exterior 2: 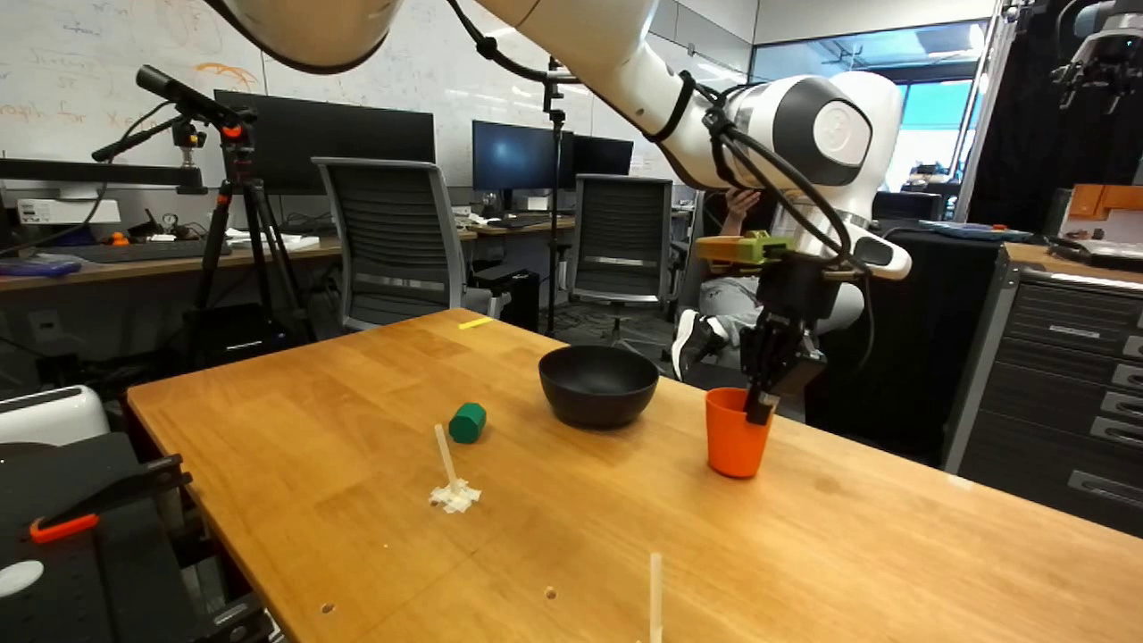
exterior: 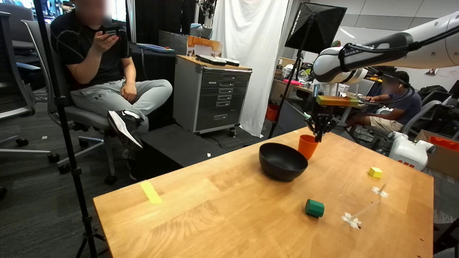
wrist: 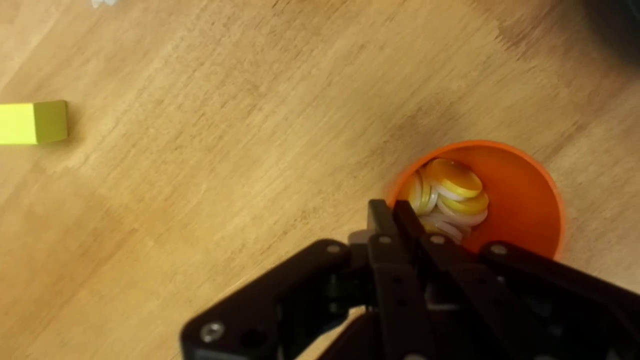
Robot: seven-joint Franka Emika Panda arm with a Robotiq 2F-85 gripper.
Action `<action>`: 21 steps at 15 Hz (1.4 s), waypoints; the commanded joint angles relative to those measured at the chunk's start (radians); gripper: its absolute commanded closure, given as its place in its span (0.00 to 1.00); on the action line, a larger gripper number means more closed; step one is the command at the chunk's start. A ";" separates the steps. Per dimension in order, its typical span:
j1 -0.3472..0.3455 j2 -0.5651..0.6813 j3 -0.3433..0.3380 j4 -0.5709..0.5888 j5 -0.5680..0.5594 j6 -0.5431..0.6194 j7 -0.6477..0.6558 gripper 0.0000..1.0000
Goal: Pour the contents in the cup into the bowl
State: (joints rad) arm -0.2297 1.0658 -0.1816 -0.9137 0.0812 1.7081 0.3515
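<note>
Near-upright cup (exterior 2: 734,439) is pinched at its rim by gripper (wrist: 392,202), contents (wrist: 452,195) inside; bowl (exterior 2: 596,393) is seen near, at ten o'clock from cup in an exterior view; whether lifted cannot be told; carry and tilt thither judged needed.

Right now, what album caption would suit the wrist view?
The tool grips an orange cup by the rim, yellow and white discs inside.

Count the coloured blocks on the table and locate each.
2, in an exterior view: a green block in front of the black bowl, and a yellow block right of the orange cup. I see no others.
</note>
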 commanded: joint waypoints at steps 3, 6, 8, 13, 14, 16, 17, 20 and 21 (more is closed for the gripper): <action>0.016 -0.045 -0.011 -0.051 -0.033 0.001 -0.046 0.96; 0.021 -0.038 -0.013 -0.048 -0.051 -0.001 -0.044 0.96; 0.023 -0.039 -0.013 -0.051 -0.061 0.004 -0.045 0.96; 0.022 -0.016 -0.017 -0.038 -0.085 -0.003 -0.040 0.98; 0.027 -0.018 -0.015 -0.045 -0.087 -0.003 -0.033 0.98; 0.025 -0.017 -0.014 -0.043 -0.087 -0.007 -0.030 0.94; 0.026 -0.017 -0.014 -0.043 -0.087 -0.006 -0.029 0.93; 0.026 -0.015 -0.014 -0.047 -0.097 -0.008 -0.026 0.93; 0.026 -0.015 -0.013 -0.052 -0.101 -0.009 -0.026 0.92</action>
State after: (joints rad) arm -0.2175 1.0578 -0.1822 -0.9414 0.0011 1.7080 0.3216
